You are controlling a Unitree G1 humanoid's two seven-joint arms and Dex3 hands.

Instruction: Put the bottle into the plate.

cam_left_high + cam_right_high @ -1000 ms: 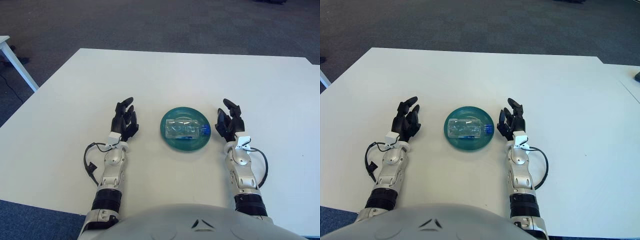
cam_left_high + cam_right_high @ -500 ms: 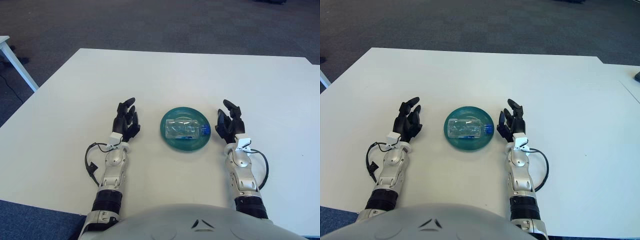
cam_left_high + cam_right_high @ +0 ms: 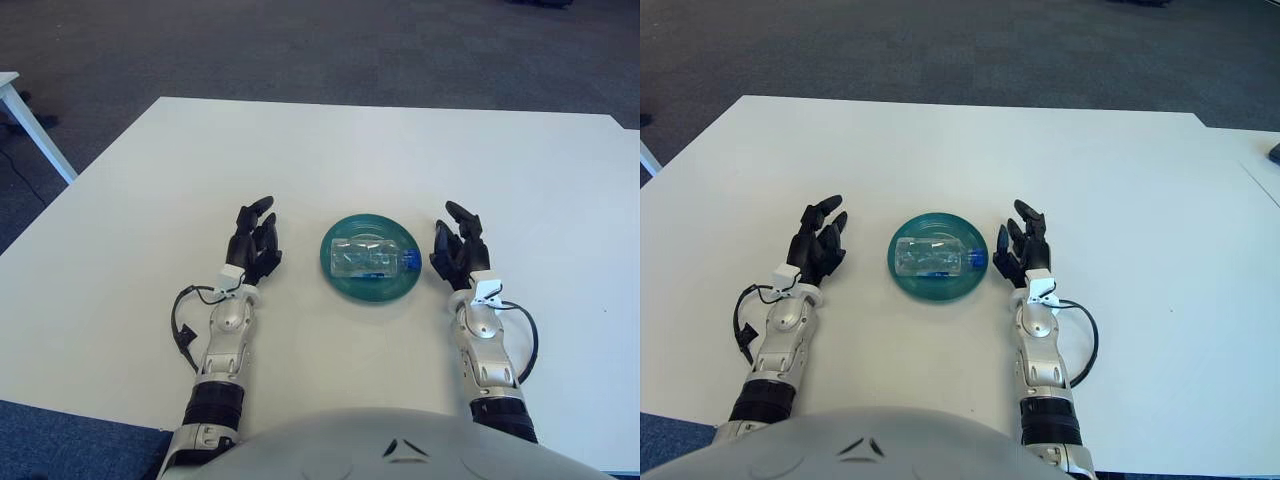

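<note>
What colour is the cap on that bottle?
Blue, on the bottle lying in the plate; the left eye view shows it best.

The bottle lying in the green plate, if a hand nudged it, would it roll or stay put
The bottle lies on its side, so a sideways nudge would probably roll it, though the plate's raised rim may catch it. Clear plastic, so it likely dents when squeezed and feels slippery.

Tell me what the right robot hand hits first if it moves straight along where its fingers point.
Probably nothing: the right robot hand points up-table, beside the plate; only bare white table lies ahead.
</note>
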